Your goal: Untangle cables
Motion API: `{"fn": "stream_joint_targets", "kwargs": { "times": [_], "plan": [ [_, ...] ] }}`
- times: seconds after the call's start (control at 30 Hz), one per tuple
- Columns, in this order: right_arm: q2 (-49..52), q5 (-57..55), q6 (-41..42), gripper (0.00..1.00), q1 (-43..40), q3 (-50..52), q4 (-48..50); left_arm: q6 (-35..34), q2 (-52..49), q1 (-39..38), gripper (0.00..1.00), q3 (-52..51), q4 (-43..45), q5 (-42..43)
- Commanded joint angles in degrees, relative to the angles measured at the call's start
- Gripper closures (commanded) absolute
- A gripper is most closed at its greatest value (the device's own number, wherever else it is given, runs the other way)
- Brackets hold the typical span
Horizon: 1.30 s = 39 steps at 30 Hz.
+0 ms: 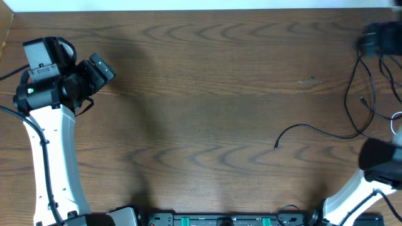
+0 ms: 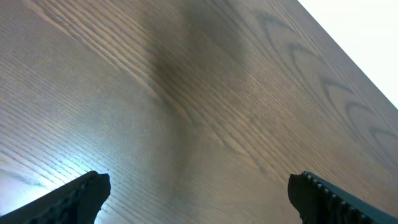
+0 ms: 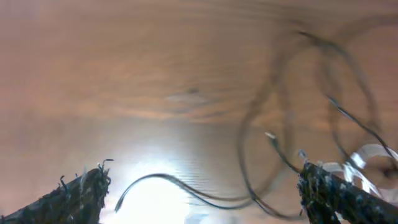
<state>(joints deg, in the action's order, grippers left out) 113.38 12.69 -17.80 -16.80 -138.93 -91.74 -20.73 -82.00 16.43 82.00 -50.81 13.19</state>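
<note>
The left gripper [image 2: 199, 183] is hovering over the wooden table [image 2: 186, 93], its jaws standing wide apart and gripping nothing. The right gripper [image 3: 204, 177] is hanging with jaws spread just as wide and empty, a black cable [image 3: 158, 177] lying on the wood below the gap. Farther out, more black cable is looping around a white cable [image 3: 367, 155] near the table's right edge.
</note>
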Motion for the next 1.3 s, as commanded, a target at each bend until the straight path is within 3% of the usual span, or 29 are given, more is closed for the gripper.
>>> {"fn": "stream_joint_targets", "kwargs": {
  "times": [0.0, 0.2, 0.33, 0.47, 0.57, 0.67, 0.73, 0.83, 0.9, 1.27],
  "plan": [
    [-0.26, 2.08, -7.56, 0.06, 5.49, 3.56, -0.20, 0.74, -0.31, 0.11, 0.04, -0.57, -0.09, -0.20],
    [-0.26, 2.29, -4.13, 0.08, 11.23, 6.62, -3.43, 0.74, -0.31, 0.11, 0.04, -0.57, -0.15, -0.20],
    [-0.26, 2.16, 2.51, 0.10, 13.51, 10.27, -3.96, 0.74, -0.31, 0.11, 0.04, -0.57, -0.44, -0.20],
    [-0.26, -3.61, 15.80, 0.09, 16.68, 18.60, -1.66, 0.74, -0.31, 0.11, 0.04, -0.57, -0.83, -0.20],
    [-0.26, -9.40, 27.50, 0.01, 19.91, 26.18, 0.46, 0.74, -0.33, 0.11, 0.04, -0.57, -0.90, -0.22],
    [-0.28, -15.82, 39.19, 0.02, 23.08, 33.31, 3.17, 0.74, -0.31, 0.11, 0.04, -0.57, -0.83, -0.22],
    [-0.28, -17.94, 44.17, 0.07, 25.03, 37.53, 5.51, 0.74, -0.31, 0.11, 0.04, -0.57, -0.81, -0.24],
    [-0.46, -19.08, 49.09, 0.29, 27.06, 43.10, 8.98, 0.74, -0.31, 0.11, 0.04, -0.57, -0.79, -0.26],
    [-1.03, -19.02, 51.04, 0.35, 27.58, 45.99, 10.75, 0.74, -0.31, 0.11, 0.04, -0.57, -0.81, -0.24],
    [-13.44, -13.77, 54.42, 0.49, 29.79, 72.61, 32.70, 0.72, -0.33, 0.11, 0.04, -0.57, -0.74, -0.24]
  ]
}}
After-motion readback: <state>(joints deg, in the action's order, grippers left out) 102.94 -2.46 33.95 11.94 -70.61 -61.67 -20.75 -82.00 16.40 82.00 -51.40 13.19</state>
